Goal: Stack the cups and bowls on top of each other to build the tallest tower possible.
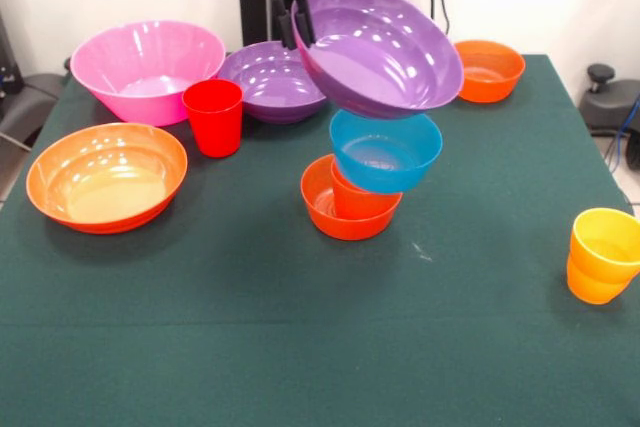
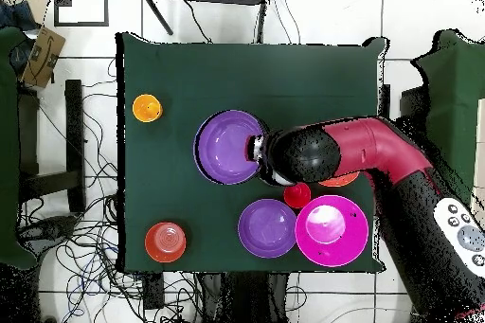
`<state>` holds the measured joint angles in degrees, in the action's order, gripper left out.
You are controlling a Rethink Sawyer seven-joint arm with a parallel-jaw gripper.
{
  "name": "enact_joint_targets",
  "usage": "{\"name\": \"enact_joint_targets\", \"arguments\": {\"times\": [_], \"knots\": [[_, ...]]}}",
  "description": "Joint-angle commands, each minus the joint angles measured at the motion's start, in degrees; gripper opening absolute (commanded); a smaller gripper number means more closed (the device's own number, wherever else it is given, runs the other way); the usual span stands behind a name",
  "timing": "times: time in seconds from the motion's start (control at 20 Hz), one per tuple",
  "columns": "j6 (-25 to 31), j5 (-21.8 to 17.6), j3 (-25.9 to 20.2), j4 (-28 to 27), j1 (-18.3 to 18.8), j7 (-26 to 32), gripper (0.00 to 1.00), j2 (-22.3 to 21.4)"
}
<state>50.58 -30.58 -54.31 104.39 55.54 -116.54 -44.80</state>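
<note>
The tower stands mid-table: a small orange bowl [image 1: 322, 209] holds an orange cup [image 1: 352, 201], with a blue bowl [image 1: 386, 153] on the cup. A wide purple bowl [image 1: 380, 47] is held tilted above the tower, its rim raised at the back left. My gripper [image 1: 295, 23] is shut on that raised rim, one finger on each side of it. From overhead the purple bowl [image 2: 227, 146] hides the pile below it, and my gripper [image 2: 256, 149] is at its right edge. A red cup [image 1: 213, 117] stands upright to the left.
A second purple bowl [image 1: 265, 82], a large pink bowl [image 1: 148, 69] and a large orange bowl [image 1: 106, 175] sit to the left. A small orange bowl [image 1: 488, 69] is at the back right. A yellow-orange cup [image 1: 602, 255] is near the right edge.
</note>
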Motion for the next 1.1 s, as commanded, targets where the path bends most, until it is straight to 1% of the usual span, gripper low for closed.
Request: {"name": "enact_joint_targets", "arguments": {"times": [0.05, 0.2, 0.35, 0.5, 0.7, 0.85, 1.0, 1.1], "knots": [[-1.9, 0.2, -2.7, 1.5, -0.4, 11.6, 0.00, 4.0], [-3.6, -1.3, -2.7, 1.9, -0.3, 11.0, 0.00, 4.4], [-6.6, -3.0, -2.7, 2.2, -0.1, 10.2, 0.00, 5.2], [-8.6, -4.0, -2.8, 2.6, 0.2, 10.3, 0.00, 6.3], [-9.2, -5.0, -2.7, 2.8, 0.7, 11.3, 0.00, 6.7], [-10.8, -6.9, -2.2, 2.8, 0.6, 11.0, 0.00, 6.6], [-12.9, -9.2, -1.3, 2.3, -0.2, 10.2, 0.00, 6.5], [-12.5, -11.3, 0.3, 1.7, -1.6, 9.6, 0.00, 5.5]]}}
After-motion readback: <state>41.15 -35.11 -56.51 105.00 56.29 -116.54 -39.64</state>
